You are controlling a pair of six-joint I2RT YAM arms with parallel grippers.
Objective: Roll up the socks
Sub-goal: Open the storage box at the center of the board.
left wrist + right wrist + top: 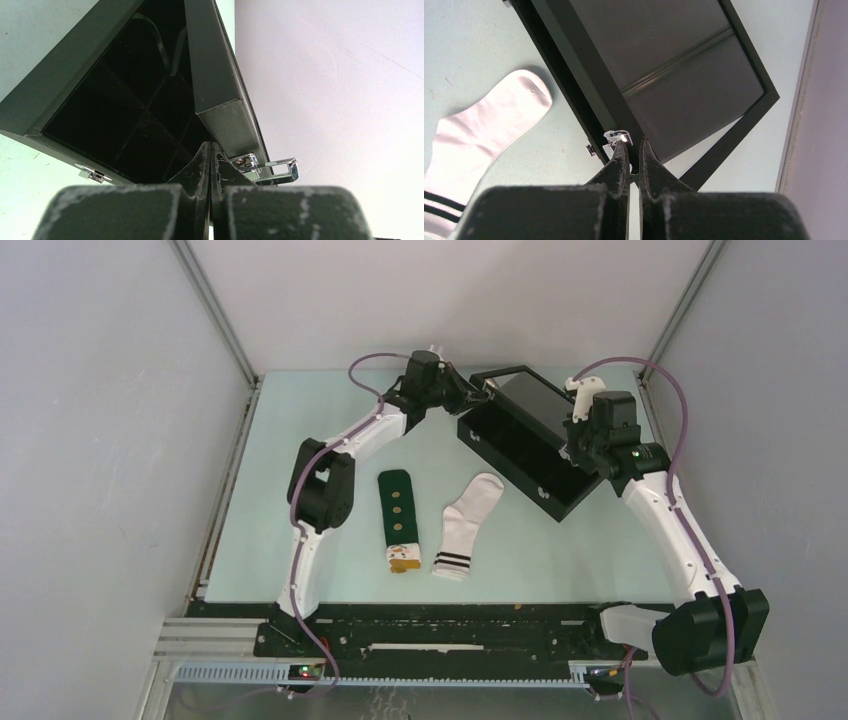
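Top external: green sock and white sock both flat, unrolled, side by side but not touching on the surface. Well apart from both sets of jaws, on their near side. L jaws at far-L corner of the lid; R jaws at R end of the box.

Left wrist: L jaws together, tips right under lid corner, chrome latch just R of tips. Pinching anything? Can't tell.

Right wrist: R jaws all but together, tips at lid rim beside a small clasp. Rim clamped or not, can't tell. White sock's toe off to the L of them.

Step, prob.: getting lid up and steady; rolling not begun. To do well: set lid past upright so no drop-back, then back out along the rim w/o sideways drag on latch or clasp.

Room: side wall close beyond R jaws, so little swing there. Open surface between box front and sock toes. Best to come at socks from above, one set of jaws pinning, the other rolling.
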